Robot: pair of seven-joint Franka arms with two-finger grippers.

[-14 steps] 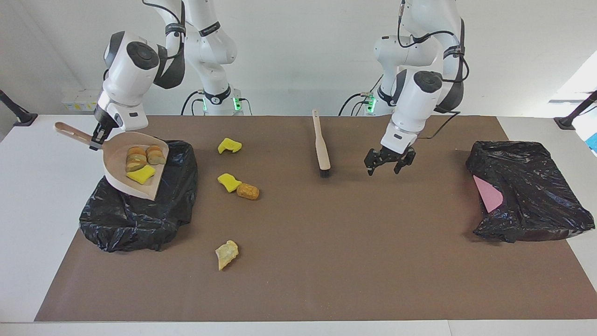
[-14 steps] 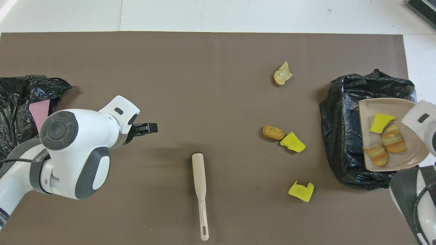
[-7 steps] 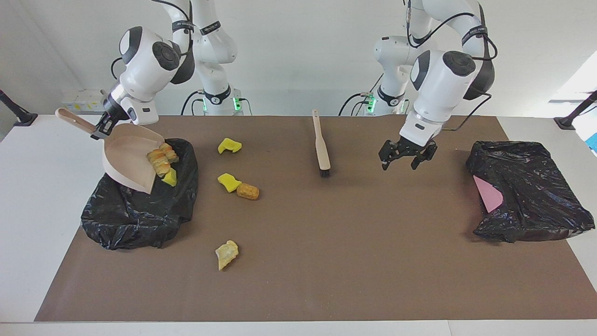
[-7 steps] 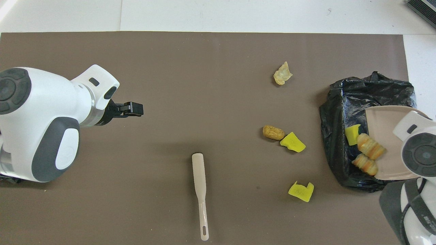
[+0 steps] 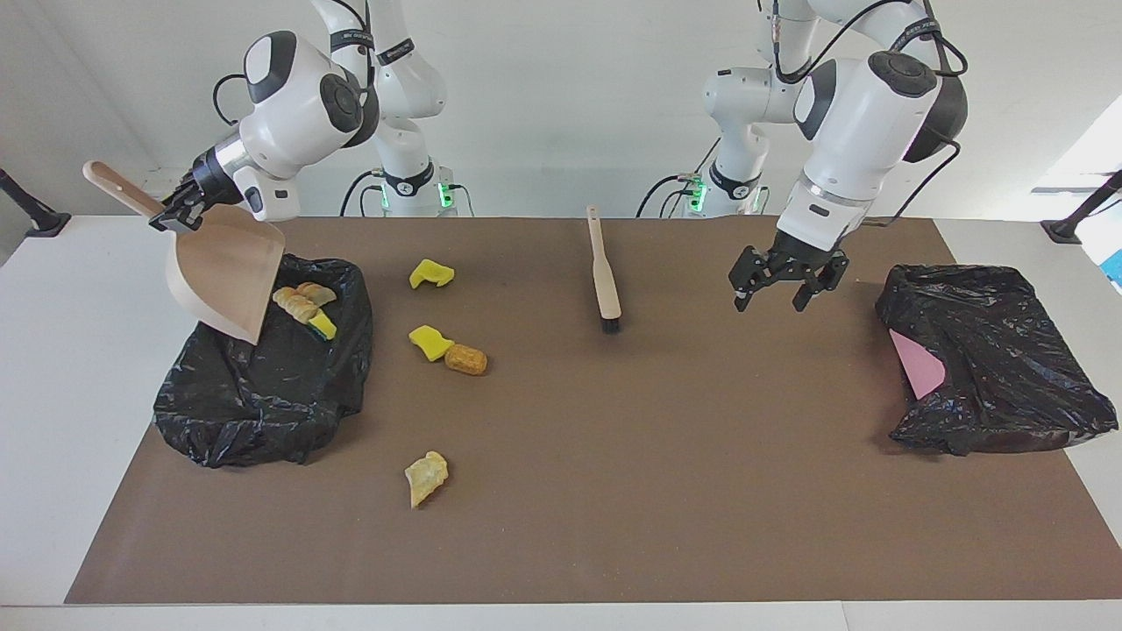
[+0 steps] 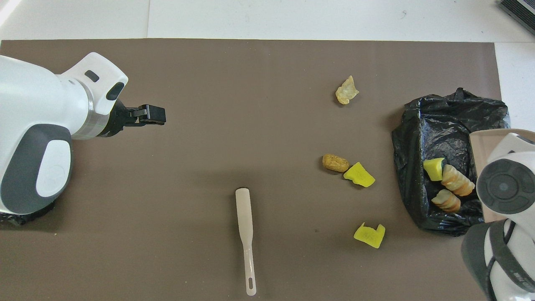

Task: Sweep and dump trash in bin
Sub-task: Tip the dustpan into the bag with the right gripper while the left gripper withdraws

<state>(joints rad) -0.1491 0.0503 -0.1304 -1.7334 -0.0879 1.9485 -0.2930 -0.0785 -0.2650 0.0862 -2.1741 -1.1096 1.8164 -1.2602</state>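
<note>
Over the bin (image 5: 263,394) at my right arm's end of the worktop (image 5: 614,456), my right hand (image 5: 172,213) is gripping the dustpan (image 5: 223,276) steeply tipped so three trash pieces (image 5: 302,302) are lying in the bin, four more (image 5: 447,350) are lying on the worktop, and my left hand (image 5: 780,285) is rising open, empty, high above the mat.

A plain white wall (image 5: 561,105) rises past a white table (image 5: 53,394) under a brown mat (image 5: 666,456)

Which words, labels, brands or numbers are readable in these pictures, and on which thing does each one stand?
None can be read.
Dark bands on the arms above the right gripper and the left gripper carry lettering too small to read.
The dustpan, brush and bags show no text.
</note>
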